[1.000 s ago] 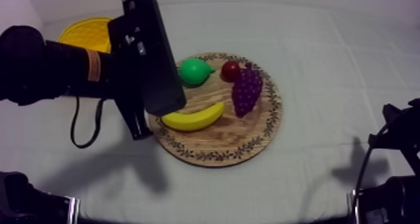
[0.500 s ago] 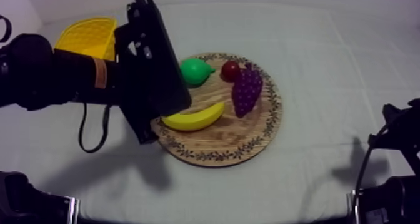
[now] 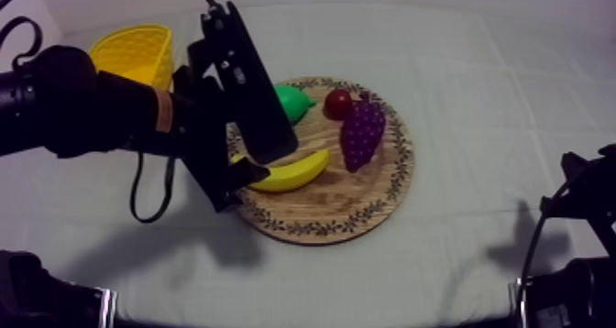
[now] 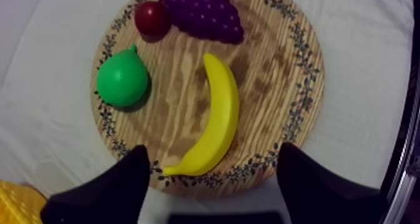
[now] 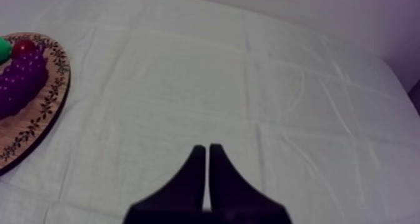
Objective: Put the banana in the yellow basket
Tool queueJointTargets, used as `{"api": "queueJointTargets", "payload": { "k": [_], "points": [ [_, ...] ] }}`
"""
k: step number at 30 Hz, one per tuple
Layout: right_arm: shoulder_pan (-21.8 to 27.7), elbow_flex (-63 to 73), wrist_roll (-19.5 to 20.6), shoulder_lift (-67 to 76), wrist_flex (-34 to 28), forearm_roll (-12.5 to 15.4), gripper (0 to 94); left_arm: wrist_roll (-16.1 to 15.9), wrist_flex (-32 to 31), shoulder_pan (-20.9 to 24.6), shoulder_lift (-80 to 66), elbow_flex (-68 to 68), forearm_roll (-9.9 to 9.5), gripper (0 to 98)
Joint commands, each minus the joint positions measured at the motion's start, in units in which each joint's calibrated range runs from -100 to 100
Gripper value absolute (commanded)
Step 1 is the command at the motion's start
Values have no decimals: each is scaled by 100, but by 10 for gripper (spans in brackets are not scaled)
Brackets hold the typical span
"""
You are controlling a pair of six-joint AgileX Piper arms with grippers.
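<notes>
1. Yellow and curved, the banana [image 3: 291, 171] lies flat on the board [image 3: 341, 206], on the side nearest the left arm. One tip is close to the patterned rim.
2. The left gripper [image 4: 212, 152] is over that rim-side tip. Its fingers [image 4: 128, 179] are spread wide, one on each side of the banana's end, and they grip nothing. In the top view the left gripper [image 3: 240, 178] covers the banana's end towards the basket.
3. The pear [image 4: 122, 79] sits on the board beside the banana, with bare wood between them.
4. The small red fruit [image 3: 337, 103] is just beside the grapes [image 3: 362, 133], at the far part of the board.
5. The basket [image 3: 133, 52] stands on the cloth [image 3: 477, 93] beyond the left arm, apart from the board.
6. The right gripper [image 5: 207, 157] has its fingers pressed together into a narrow wedge with nothing in them. It is above bare cloth, well apart from the board's edge and the grapes.
7. In the top view the right arm [image 3: 577, 213] sits low at the table's right side.
</notes>
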State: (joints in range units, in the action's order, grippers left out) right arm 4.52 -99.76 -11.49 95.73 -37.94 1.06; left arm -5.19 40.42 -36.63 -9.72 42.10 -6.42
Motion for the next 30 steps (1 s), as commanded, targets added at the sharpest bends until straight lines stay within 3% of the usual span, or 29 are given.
{"api": "queueJointTargets", "payload": {
  "k": [1, 10, 19, 30],
  "points": [
    [0, -2, -1, 2, -5, -1, 3, -34, 10, 4, 191, -39, 26, 756],
    [0, -2, -1, 2, -5, -1, 3, -174, 395, 73, 1443, -668, 119, 752],
    [0, -2, -1, 2, -5, -1, 3, -329, 1610, 119, 3043, -2084, 180, 747],
    [0, -2, -1, 2, -5, -1, 3, -185, 2489, 31, 4117, -2975, 29, 649]
  ]
}}
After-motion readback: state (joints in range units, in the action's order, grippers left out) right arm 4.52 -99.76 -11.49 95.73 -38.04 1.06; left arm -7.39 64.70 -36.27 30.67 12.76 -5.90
